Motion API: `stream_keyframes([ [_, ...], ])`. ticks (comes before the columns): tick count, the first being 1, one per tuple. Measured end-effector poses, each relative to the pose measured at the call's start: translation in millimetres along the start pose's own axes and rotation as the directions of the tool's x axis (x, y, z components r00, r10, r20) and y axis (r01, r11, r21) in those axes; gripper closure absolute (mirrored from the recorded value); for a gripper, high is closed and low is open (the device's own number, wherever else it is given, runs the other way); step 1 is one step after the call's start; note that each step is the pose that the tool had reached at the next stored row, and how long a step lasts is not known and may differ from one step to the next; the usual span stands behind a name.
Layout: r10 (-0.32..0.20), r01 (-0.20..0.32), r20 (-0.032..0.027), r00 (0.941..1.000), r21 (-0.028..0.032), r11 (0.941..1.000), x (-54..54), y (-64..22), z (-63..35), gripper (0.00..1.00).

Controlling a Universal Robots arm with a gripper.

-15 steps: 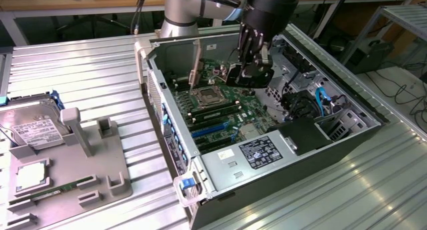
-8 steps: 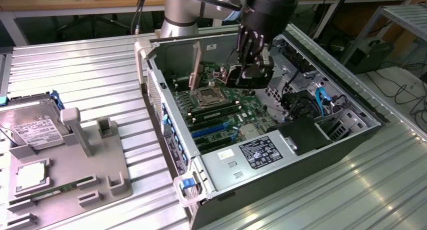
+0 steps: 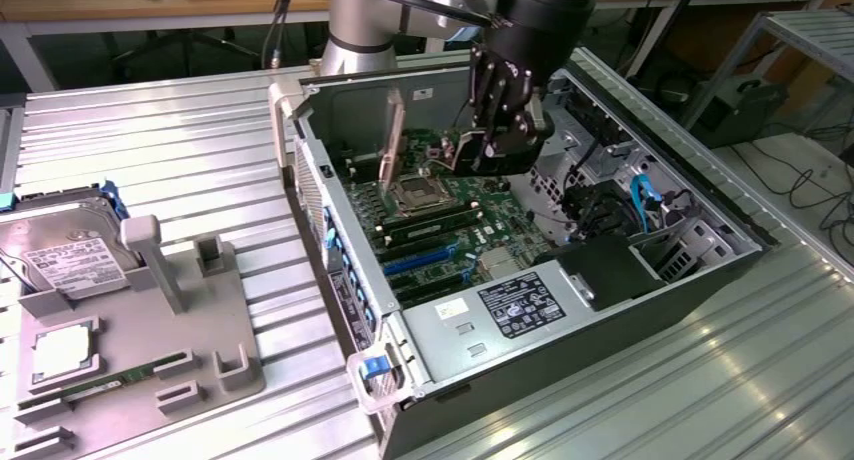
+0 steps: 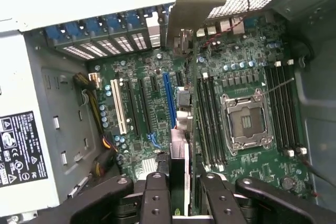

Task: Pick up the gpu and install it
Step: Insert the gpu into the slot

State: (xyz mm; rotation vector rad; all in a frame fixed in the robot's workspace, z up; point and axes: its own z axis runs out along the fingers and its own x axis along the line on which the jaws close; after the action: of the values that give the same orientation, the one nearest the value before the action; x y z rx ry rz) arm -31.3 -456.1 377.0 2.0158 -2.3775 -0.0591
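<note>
Holding the gpu [image 4: 181, 145] edge-on between its closed fingers, your gripper [image 3: 483, 152] hangs inside the open computer case [image 3: 350, 310], above the motherboard [image 4: 252, 66]. The pick looks done; you are in the install step. The card's silver bracket [image 4: 184, 19] points to the rear slot openings. The card must line up with the blue expansion slot [image 4: 167, 103] just beside it. Watch the CPU socket [image 4: 245, 119], the memory slots [image 4: 207, 119] and the loose cables [image 4: 94, 108] nearby. The hard drive [image 3: 60, 260] rests on the gray fixture outside.
</note>
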Motion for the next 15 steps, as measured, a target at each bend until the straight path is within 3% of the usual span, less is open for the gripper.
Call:
stream_keyframes([
  [4,-0.054,0.054,-0.0021,0.9985,-0.0004,0.9985,-0.2,0.0,0.6,0.73],
  [6,-0.085,0.085,-0.0031,0.9964,-0.0040,0.9964,-0.4,0.1,0.8,0.73],
  [7,-0.092,0.092,0.0033,0.9958,-0.0054,0.9958,-0.4,0.1,0.8,0.73],
  [11,-0.100,0.100,0.0020,0.9950,-0.0082,0.9949,-0.6,-0.2,3.2,0.73],
  [15,-0.170,0.170,-0.0013,0.9855,-0.0093,0.9854,-0.6,-0.3,6.4,0.73],
])
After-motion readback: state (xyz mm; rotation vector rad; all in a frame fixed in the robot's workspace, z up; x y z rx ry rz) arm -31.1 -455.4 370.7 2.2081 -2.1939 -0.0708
